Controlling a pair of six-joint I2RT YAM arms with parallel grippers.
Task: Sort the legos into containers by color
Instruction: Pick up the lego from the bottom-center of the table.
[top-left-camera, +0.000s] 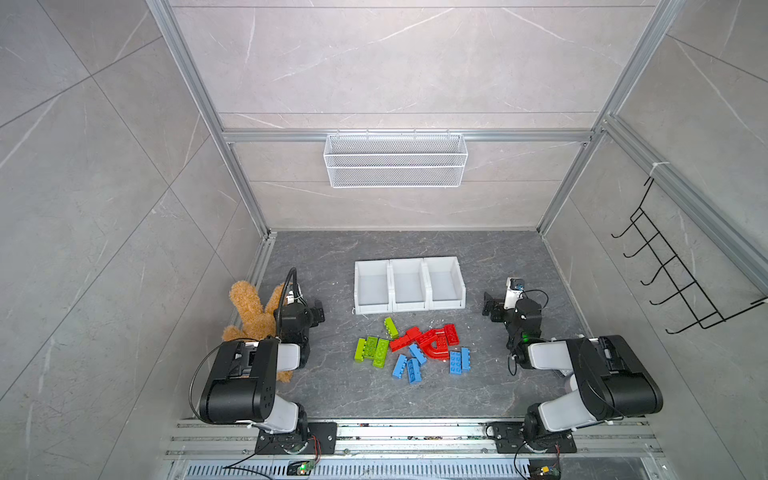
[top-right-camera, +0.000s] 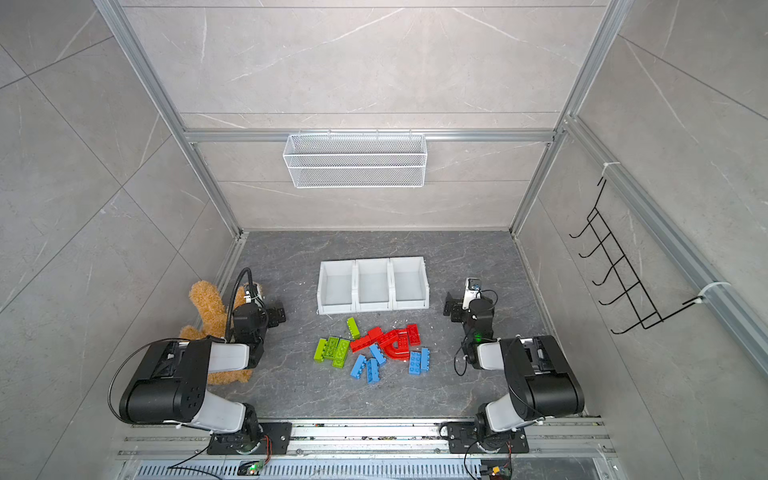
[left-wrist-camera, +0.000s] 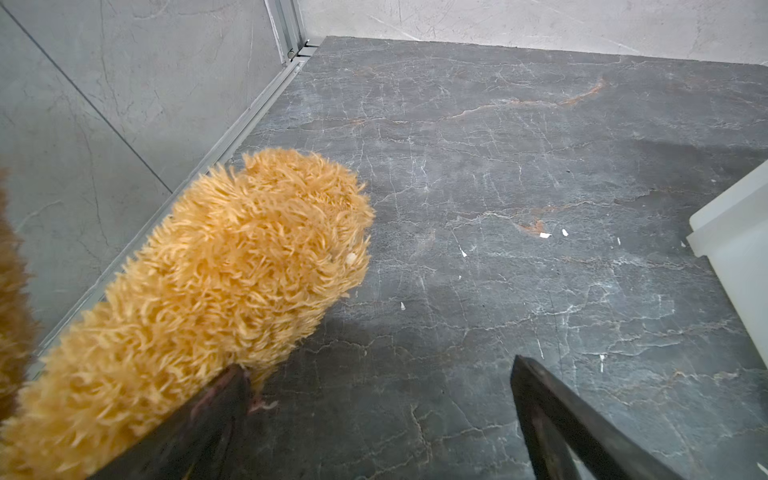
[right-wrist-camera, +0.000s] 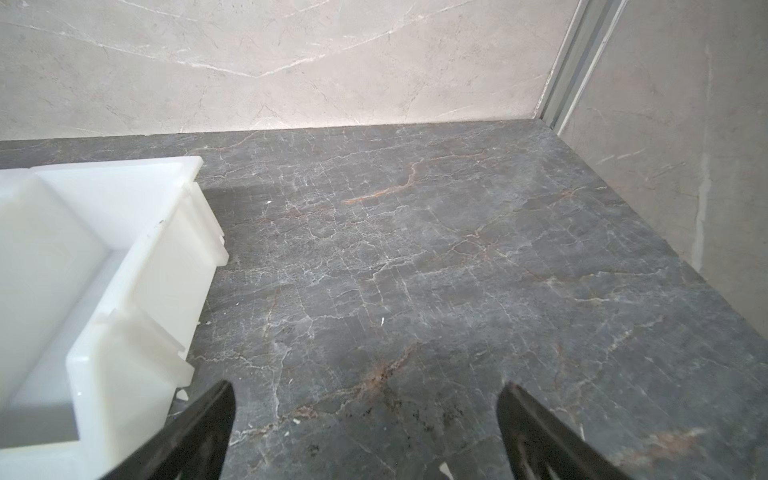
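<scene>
Lime, red and blue legos heaped loose on the dark desk, at the near side of three empty white containers. Sorting not yet begun; first pick pending. Both empty and spread wide: left jaws beside a brown plush toy, right jaws right of the containers. Next, probably: swing inward, drop over an outlying brick, pinch its narrow sides.

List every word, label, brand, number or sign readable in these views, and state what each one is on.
None: no text can be read in any view.
The legos, the containers, the plush toy and the wire basket show no print.
Any marking on the circuit board by the front rail is too small to read.
</scene>
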